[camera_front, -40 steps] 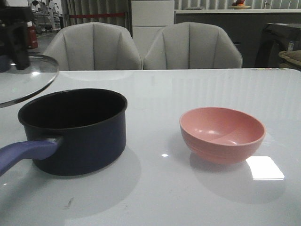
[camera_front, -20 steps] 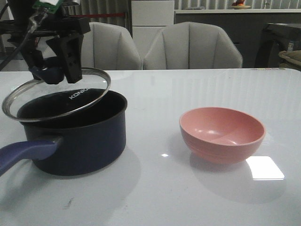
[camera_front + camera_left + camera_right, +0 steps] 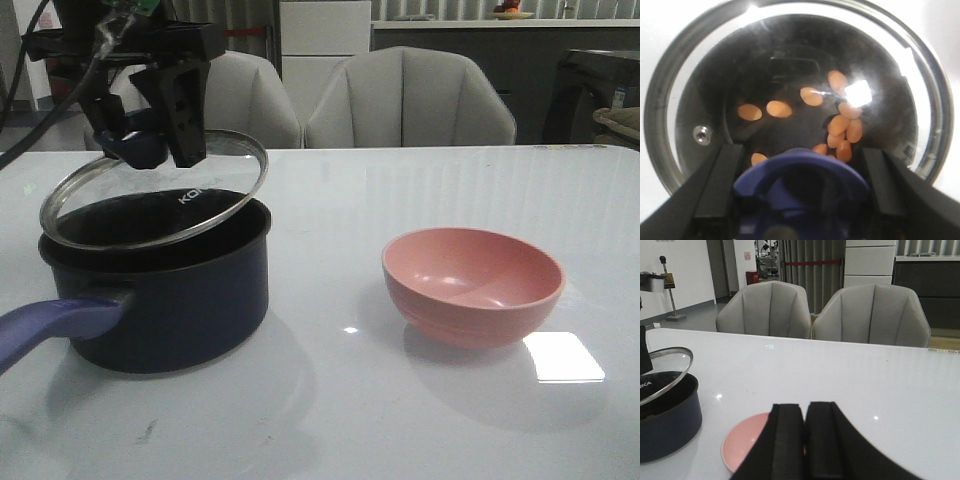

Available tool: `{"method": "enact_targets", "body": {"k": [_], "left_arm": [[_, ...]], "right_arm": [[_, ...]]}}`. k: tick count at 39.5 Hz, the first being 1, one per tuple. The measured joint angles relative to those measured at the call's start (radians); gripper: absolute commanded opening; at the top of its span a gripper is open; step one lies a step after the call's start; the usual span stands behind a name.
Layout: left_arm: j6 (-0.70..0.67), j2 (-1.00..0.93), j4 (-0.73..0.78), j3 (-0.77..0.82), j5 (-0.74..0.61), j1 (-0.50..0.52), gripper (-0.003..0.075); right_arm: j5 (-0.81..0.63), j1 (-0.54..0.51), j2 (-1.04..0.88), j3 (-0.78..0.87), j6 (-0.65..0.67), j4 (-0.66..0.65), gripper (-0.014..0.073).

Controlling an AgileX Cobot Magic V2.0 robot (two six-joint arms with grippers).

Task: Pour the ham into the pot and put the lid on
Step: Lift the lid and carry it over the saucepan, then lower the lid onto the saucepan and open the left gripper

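Orange-pink ham slices (image 3: 842, 131) lie in the dark navy pot (image 3: 160, 290); left hand (image 3: 145, 150), clamped on the knob, holds the steel-rimmed glass lid (image 3: 160, 195) tilted above, unseated.

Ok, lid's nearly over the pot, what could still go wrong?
The lid hangs tilted, so its low edge may catch the pot rim and seat crooked. The left gripper holds only the knob; a knock might twist it loose. A hard push could slide the pot.
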Motion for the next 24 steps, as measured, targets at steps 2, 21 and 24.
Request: {"method": "enact_targets", "body": {"k": [2, 21, 24], "left_arm": [[0.002, 0.000, 0.006, 0.000, 0.000, -0.005, 0.0146], [0.004, 0.000, 0.031, 0.049, -0.012, -0.010, 0.0147], [0.008, 0.000, 0.031, 0.049, -0.012, -0.012, 0.0147]], "right_arm": [[0.000, 0.000, 0.000, 0.000, 0.000, 0.000, 0.0148], [0.000, 0.000, 0.000, 0.000, 0.000, 0.000, 0.0148], [0.000, 0.000, 0.000, 0.000, 0.000, 0.000, 0.0148]]}}
